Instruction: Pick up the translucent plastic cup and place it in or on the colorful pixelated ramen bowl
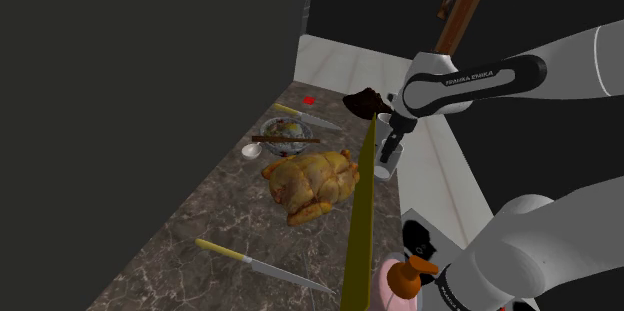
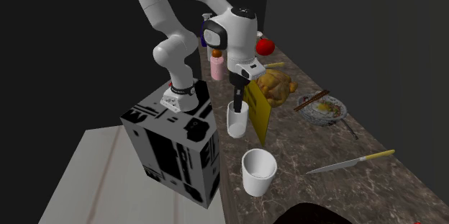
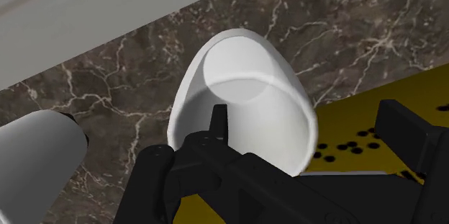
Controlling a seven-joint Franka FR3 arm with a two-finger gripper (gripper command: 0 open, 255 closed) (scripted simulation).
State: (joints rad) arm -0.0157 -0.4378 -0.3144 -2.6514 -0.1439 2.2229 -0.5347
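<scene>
Pincer [image 3: 311,111] is open: one finger [image 3: 218,125] hangs inside the white cup [image 3: 245,93], and the other sits outside the wall with a clear gap, the yellow board [image 3: 345,125] showing through it. No clamp on the wall, going by the wrist view. Cup renders whitish and see-through.

Cup location: near edge of the desk [image 2: 345,194], on the stand [image 2: 176,143] side, just beside the upright yellow board. In the second exterior view its base looks to be on the marble, but a slight lift can't be ruled out. Second white cup [image 2: 258,171] stands apart, further along the same edge, untouched.

Ramen bowl [image 2: 338,112] is well apart from the cup, across the desk, with chopsticks [image 2: 311,100] laid over its rim. Roast chicken [image 2: 277,83] and the board lie between cup and bowl.

Status, as a judgement: approach and alignment are done, fingers straddling the rim. Left to do: close on the wall, lift, carry past board and chicken, set down in or on the bowl, release. Early stage; nothing delivered.

Likely risks:
- A rim pinch on one wall may let the cup tilt on lift.
- The board is tall and close, so the transit needs clearance.
- The chopsticks cover part of the bowl's opening, so the cup may land on them and sit crooked.
</scene>
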